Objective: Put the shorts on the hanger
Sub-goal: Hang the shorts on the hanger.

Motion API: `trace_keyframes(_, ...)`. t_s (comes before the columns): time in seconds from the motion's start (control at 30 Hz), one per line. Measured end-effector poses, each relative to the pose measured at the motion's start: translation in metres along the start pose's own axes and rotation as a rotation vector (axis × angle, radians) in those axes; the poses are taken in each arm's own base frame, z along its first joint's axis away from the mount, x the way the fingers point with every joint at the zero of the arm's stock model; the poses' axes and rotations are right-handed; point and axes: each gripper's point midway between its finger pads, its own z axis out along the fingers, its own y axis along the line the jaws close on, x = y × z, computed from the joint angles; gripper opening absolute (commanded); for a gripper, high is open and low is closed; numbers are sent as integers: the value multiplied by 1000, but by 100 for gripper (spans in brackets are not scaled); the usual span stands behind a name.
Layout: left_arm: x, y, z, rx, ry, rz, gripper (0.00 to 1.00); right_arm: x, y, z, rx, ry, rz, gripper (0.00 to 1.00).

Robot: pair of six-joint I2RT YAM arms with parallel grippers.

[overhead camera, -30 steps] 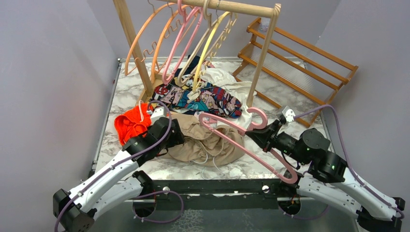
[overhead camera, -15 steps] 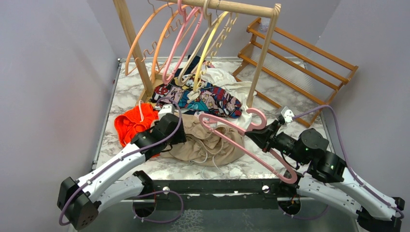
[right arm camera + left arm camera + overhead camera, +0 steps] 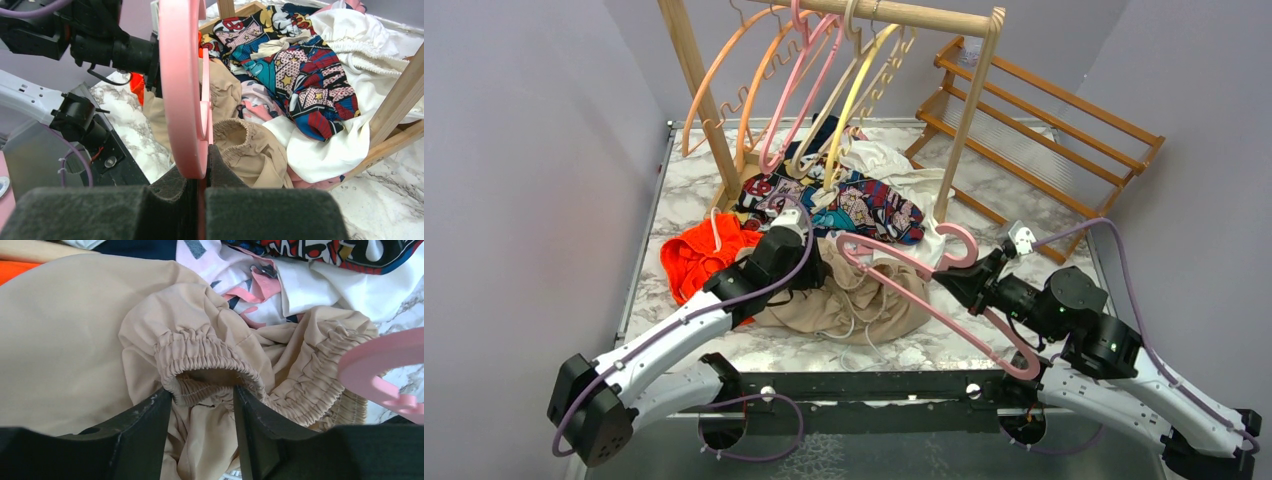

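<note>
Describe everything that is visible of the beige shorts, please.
The shorts are beige, of soft thin cloth, with a gathered elastic waistband and a white cord. They lie crumpled on the table, near its front edge. The pink hanger crosses over them. The left hand straddles a waistband fold.

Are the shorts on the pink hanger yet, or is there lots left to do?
Not yet. Done: the right gripper has the pink hanger clamped. In hand: the left gripper straddles the elastic waistband of the tan shorts, jaws open. Left: pinch it and get the shorts onto the hanger; they lie in a heap.
</note>
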Motion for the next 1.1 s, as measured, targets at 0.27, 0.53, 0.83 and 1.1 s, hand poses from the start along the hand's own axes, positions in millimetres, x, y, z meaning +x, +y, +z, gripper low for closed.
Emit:
trace_keyframes(0.27,11,-8,20,33,65,48,0,-6,0,-3,1,-15,1,1)
trace_keyframes(0.53,-43,-54,7,124,35,80,0,-35,2,-13,0,-53,-44,1)
trace_keyframes(0.83,-114,-75,-67,174,-150,112,10,-115,13,-42,-20,-228,-113,1)
trace_keyframes(1.1,-3,-4,-40,17,94,100,53,-68,5,-27,-7,-126,-110,1)
